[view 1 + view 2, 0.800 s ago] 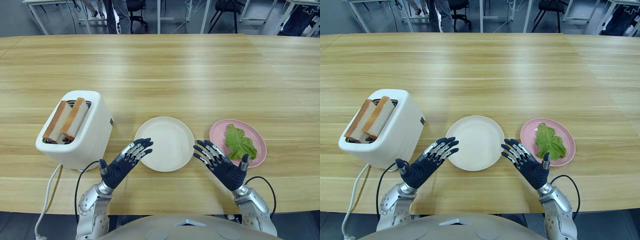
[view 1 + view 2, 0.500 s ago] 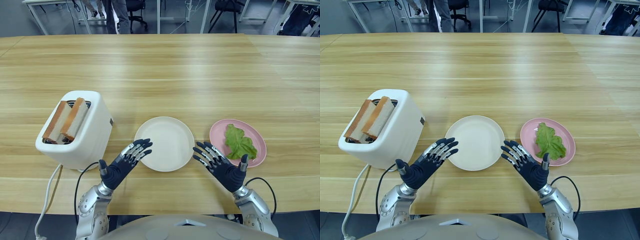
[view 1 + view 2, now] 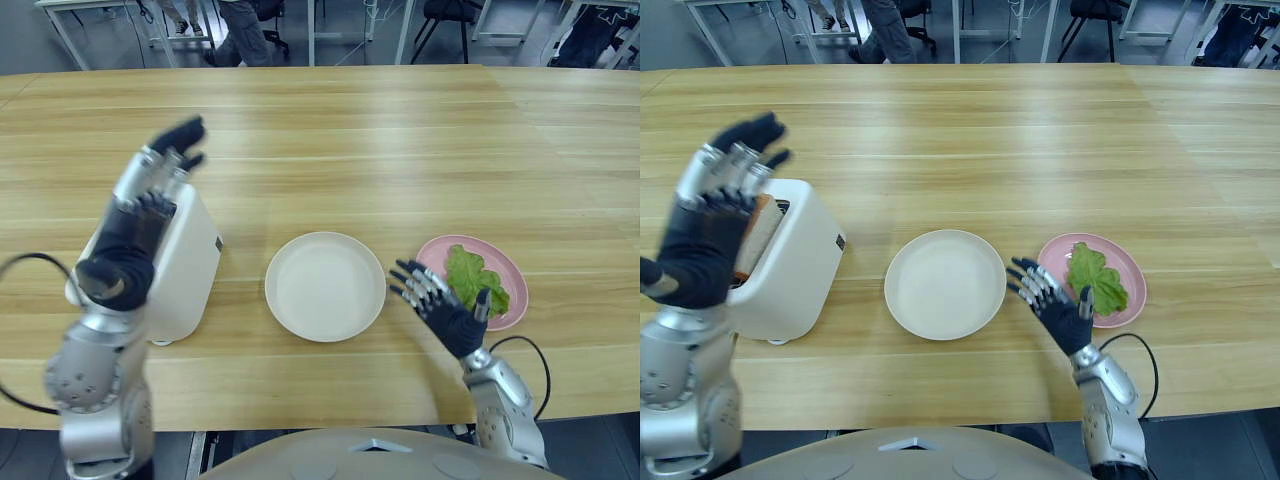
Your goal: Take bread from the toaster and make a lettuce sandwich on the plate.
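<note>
A white toaster (image 3: 190, 270) stands at the left of the table, with bread (image 3: 757, 237) in its slots, mostly hidden behind my raised arm. My left hand (image 3: 150, 195) is held up high between the camera and the toaster, fingers spread and open, holding nothing. An empty cream plate (image 3: 325, 285) lies in the middle. To its right a pink plate (image 3: 505, 275) carries a green lettuce leaf (image 3: 472, 282). My right hand (image 3: 440, 310) hovers open, palm up, between the two plates near the pink plate's left rim.
The toaster's cord runs off the table's front edge at the left. Bare wood stretches across the far half of the table (image 3: 380, 140). Chairs and desks stand in the room behind.
My left hand has risen almost straight up from beside the cream plate, into the camera's line to the toaster, hiding most of the bread. The right hand has barely shifted. The camera has moved slightly.
</note>
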`<state>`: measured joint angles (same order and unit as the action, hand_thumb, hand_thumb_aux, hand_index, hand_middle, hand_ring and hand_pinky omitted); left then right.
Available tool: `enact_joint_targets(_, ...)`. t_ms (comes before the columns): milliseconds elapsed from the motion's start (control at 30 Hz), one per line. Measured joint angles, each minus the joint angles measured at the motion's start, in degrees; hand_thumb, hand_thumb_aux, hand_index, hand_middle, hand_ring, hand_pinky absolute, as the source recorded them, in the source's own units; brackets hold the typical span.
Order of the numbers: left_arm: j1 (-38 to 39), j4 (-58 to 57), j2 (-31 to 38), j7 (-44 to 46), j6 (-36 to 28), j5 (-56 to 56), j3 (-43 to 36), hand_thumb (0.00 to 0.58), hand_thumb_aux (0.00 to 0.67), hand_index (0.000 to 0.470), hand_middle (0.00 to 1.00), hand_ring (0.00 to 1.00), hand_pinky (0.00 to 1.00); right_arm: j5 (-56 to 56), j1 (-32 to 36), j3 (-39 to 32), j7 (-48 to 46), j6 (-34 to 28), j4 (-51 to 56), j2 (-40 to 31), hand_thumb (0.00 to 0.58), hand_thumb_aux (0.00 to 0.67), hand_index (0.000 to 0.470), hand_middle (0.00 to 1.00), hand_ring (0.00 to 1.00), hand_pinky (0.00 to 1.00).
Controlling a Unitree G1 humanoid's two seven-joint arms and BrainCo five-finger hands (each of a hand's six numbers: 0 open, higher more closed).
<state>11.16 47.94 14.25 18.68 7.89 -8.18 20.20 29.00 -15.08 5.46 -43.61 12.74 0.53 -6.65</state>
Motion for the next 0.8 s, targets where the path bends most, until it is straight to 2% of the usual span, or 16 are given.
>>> enact_joint_targets(200,-2.2,-5.0,9.4,-10.7,-2.4,28.0,13.1,0.0,0.0,0.0,0.0,0.0,0.0,-8.0,0.9,-1.6,10.5,1.4,-10.7,1.5,0.0,0.0,0.0,0.0,0.0,0.0)
enact_joint_targets(333,1.2,-15.8,15.8,-16.3,-6.0,48.9,14.5,0.0,0.0,0.0,0.0,0.0,0.0,-15.5,-0.9,-3.0,15.1,4.4,-11.4,1.6,0.0,0.0,0.0,0.0,0.0,0.0)
enact_joint_targets(400,2.5,-20.2,16.5,-17.3,-8.6,54.9,13.9,0.0,0.0,0.0,0.0,0.0,0.0,-19.1,-1.1,-3.0,17.3,6.2,-11.4,1.0,0.0,0.0,0.0,0.0,0.0,0.0)
enact_joint_targets(667,8.6,-27.8,16.8,-14.5,-17.9,65.8,8.8,0.0,0.0,0.0,0.0,0.0,0.0,-33.6,-1.4,-2.3,27.0,11.6,-10.8,-2.4,0.0,0.0,0.0,0.0,0.0,0.0)
enact_joint_targets(800,9.2,-27.8,17.6,-14.1,-21.0,68.1,7.4,0.0,0.0,0.0,0.0,0.0,0.0,-34.7,-1.5,-2.3,29.2,12.2,-10.7,-3.0,0.0,0.0,0.0,0.0,0.0,0.0)
